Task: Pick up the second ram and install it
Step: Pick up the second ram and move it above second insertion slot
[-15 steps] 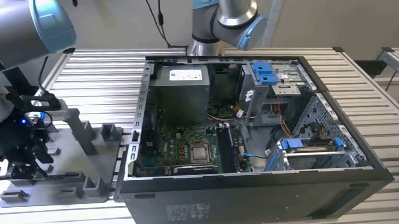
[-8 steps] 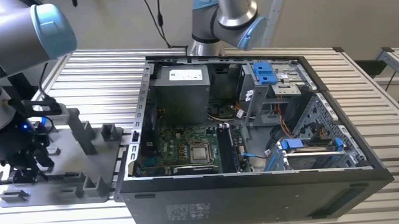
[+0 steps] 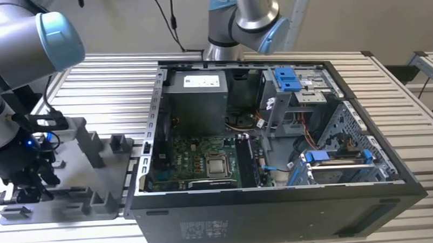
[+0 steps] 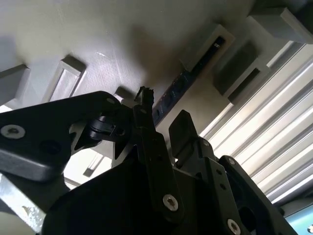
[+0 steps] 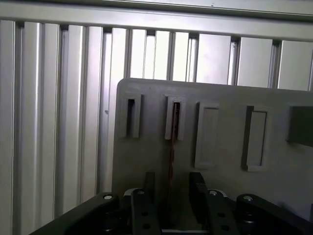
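The black two-fingered gripper (image 3: 30,187) (image 5: 172,178) is hanging low over a flat grey plastic holder plate (image 3: 74,169) (image 5: 146,156). This plate is lying on the slatted aluminium surface (image 3: 107,93), near its edge on the exterior view's left, just beside the open black computer case (image 3: 277,216). The second ram (image 5: 172,147) (image 4: 176,90), a long thin dark memory stick, is standing on its edge in a narrow slot near one edge of the plate. In both wrist views the fingers (image 5: 198,188) (image 4: 183,127) are staying released, one on each side of the stick, not grasping it.
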